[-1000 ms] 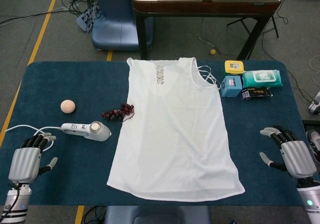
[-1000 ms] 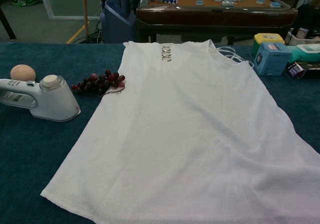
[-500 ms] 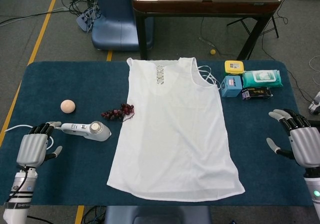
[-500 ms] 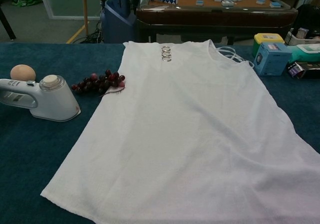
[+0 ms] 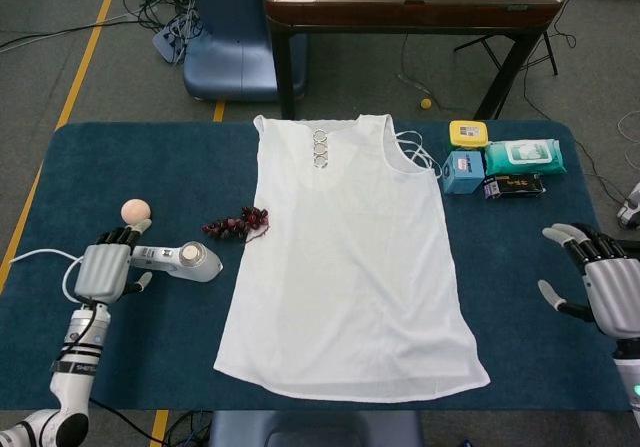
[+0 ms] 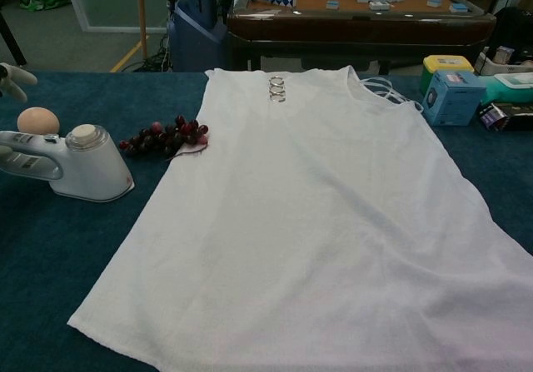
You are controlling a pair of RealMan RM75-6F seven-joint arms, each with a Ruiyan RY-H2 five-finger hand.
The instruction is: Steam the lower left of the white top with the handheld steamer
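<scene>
A white sleeveless top [image 5: 345,257] [image 6: 316,222] lies flat on the blue table, its hem toward me. The white handheld steamer [image 5: 180,260] [image 6: 71,164] stands upright left of the top, its handle pointing left. My left hand [image 5: 105,267] hovers over the handle end with fingers spread, holding nothing; only its fingertips [image 6: 12,76] show at the chest view's left edge. My right hand [image 5: 605,287] is open near the table's right edge, far from the top.
A bunch of dark grapes [image 5: 237,224] [image 6: 165,136] lies between the steamer and the top. A peach-coloured ball [image 5: 135,210] [image 6: 37,121] sits behind the steamer. Small boxes and a wipes pack [image 5: 500,164] stand at the back right. The steamer's cord [image 5: 35,259] trails left.
My left hand has moved forward and to the right from the near left corner until it is over the steamer's handle. My right hand has drifted slightly right.
</scene>
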